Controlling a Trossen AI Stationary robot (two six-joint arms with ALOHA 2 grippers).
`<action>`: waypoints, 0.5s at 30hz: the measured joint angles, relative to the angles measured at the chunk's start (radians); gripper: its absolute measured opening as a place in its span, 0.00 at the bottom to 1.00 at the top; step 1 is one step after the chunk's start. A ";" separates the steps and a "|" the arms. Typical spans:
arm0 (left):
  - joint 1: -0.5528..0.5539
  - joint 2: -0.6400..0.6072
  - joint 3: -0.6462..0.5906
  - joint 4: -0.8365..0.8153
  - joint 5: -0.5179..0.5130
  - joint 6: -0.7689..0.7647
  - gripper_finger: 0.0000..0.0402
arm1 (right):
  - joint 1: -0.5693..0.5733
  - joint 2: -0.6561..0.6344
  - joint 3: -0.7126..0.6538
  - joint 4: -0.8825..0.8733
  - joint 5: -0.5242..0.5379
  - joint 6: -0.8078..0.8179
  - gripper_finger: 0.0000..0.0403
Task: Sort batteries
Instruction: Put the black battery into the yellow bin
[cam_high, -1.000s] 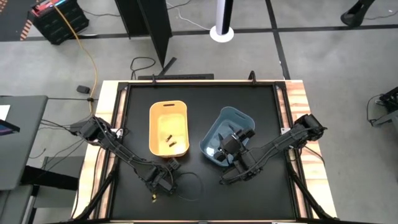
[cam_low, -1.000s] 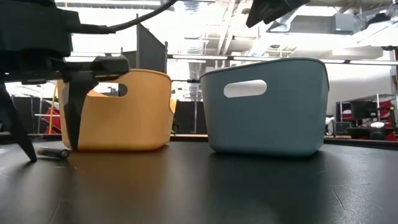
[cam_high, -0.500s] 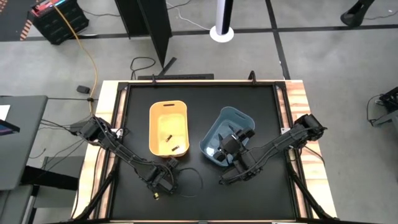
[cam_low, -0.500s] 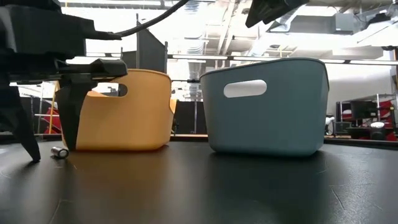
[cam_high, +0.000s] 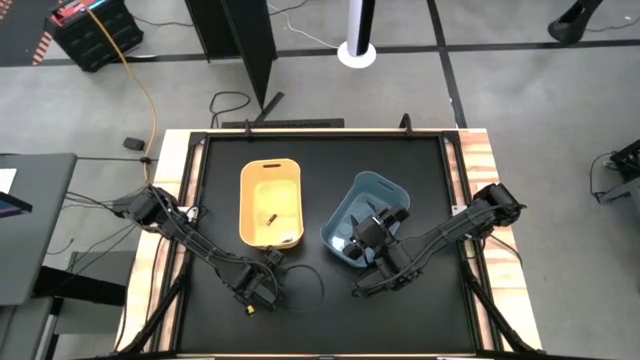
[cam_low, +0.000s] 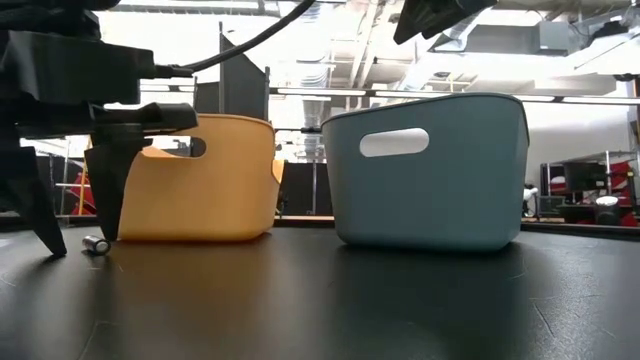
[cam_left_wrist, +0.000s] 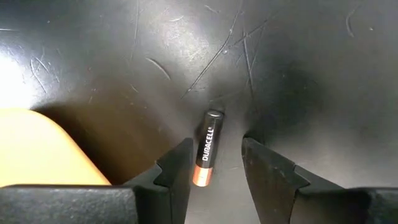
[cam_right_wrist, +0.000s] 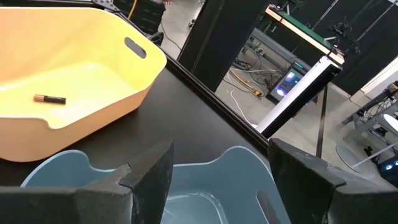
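A black battery with a copper end (cam_left_wrist: 207, 149) lies flat on the black table near its near-left corner, also visible as the battery (cam_low: 96, 244) end-on in the low view. My left gripper (cam_left_wrist: 214, 158) (cam_high: 255, 300) is open and points down, one finger on each side of it. My right gripper (cam_right_wrist: 217, 168) (cam_high: 372, 235) is open and hangs over the blue bin (cam_high: 360, 215). The yellow bin (cam_high: 271, 205) holds two dark batteries (cam_high: 270, 219), one of them showing as the battery (cam_right_wrist: 50, 99) in the right wrist view. My left gripper comes from above with its fingers along both sides of the battery. One finger (cam_left_wrist: 180, 165) stands close against the copper end (cam_left_wrist: 200, 176); I cannot tell whether it touches. The battery lies flat on the table.
The two bins stand side by side mid-table, yellow on the left and blue, turned askew, on the right. A black cable loop (cam_high: 300, 285) trails on the table beside my left gripper. Bare black table lies in front of the bins and along the far edge.
The battery on the table has turned about: it lay side-on to the low view and now shows its end. It has also slid a little toward the far edge. My left gripper has shifted slightly around it, and the cable loop beside it has changed shape.
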 joint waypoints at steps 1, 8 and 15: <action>0.000 0.000 -0.003 0.009 0.003 0.000 0.33 | 0.000 0.000 0.000 0.000 0.000 0.000 0.69; 0.004 0.000 -0.020 0.047 0.035 0.004 0.23 | 0.000 0.000 0.000 0.000 0.000 -0.003 0.69; 0.004 -0.001 -0.033 0.071 0.061 0.006 0.04 | 0.000 0.000 0.000 0.000 0.000 -0.005 0.69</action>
